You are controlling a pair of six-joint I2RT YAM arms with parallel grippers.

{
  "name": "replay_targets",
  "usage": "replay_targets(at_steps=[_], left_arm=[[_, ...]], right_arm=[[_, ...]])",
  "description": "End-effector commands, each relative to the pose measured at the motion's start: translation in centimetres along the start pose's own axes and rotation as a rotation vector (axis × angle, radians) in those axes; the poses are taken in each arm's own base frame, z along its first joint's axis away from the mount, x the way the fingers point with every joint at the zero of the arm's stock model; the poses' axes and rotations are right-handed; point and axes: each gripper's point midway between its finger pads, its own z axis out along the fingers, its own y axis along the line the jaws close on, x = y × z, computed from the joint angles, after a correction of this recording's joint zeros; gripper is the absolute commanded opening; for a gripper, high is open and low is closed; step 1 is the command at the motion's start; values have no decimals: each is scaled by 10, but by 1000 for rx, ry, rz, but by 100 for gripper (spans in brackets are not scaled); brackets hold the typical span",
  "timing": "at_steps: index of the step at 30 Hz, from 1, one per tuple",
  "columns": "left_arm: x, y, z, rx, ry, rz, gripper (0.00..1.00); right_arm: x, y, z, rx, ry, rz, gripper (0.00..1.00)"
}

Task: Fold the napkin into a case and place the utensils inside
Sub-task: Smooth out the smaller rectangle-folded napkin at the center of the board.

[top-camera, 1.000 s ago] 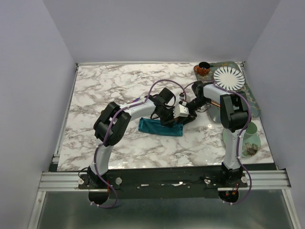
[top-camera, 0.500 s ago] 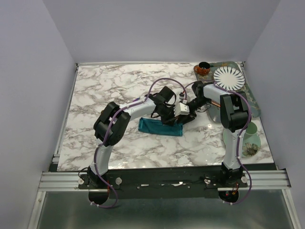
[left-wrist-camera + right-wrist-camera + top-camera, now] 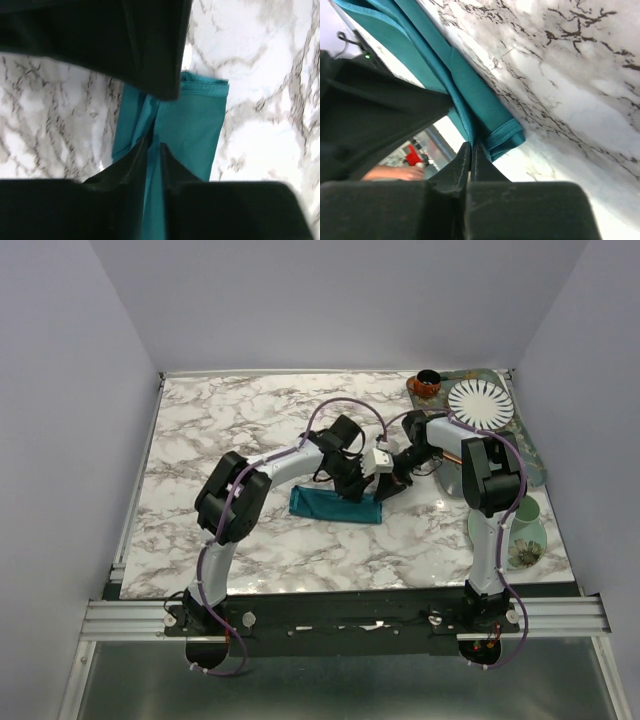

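Left gripper (image 3: 153, 147) and right gripper (image 3: 471, 147) are crowding the napkin (image 3: 335, 505)'s right end, probably leaving no gap between them. Counter (image 3: 220, 430)'s left half is lying open. Tray (image 3: 526, 446), plate (image 3: 478, 403), cups (image 3: 427, 383) and green saucer (image 3: 520, 532) are blocking the right edge.

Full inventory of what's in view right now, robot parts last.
table: one, white-grey marble, under everything.
napkin: one, teal, folded into a narrow strip, table centre.
tray: one, grey-green, far right corner.
plate: one, white with dark radial stripes, on the tray.
cups: two, one brown-orange, tray's far left corner, one pale green, on the saucer.
saucer: one, pale green, near right edge.
left gripper: one, black, fingers nearly together over the napkin.
right gripper: one, black, fingers shut on the napkin's end.
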Motion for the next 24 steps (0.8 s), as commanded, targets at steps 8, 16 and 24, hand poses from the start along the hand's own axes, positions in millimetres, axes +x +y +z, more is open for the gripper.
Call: replay_targets(at_steps=[8, 16, 24], left_arm=[[47, 41, -113, -90, -17, -334, 49], [91, 43, -129, -97, 36, -476, 49], [103, 41, -133, -71, 27, -525, 48]], right_arm=[[-3, -1, -1, 30, -16, -85, 1], [-9, 15, -5, 8, -37, -127, 0], [-15, 26, -9, -1, -58, -163, 1]])
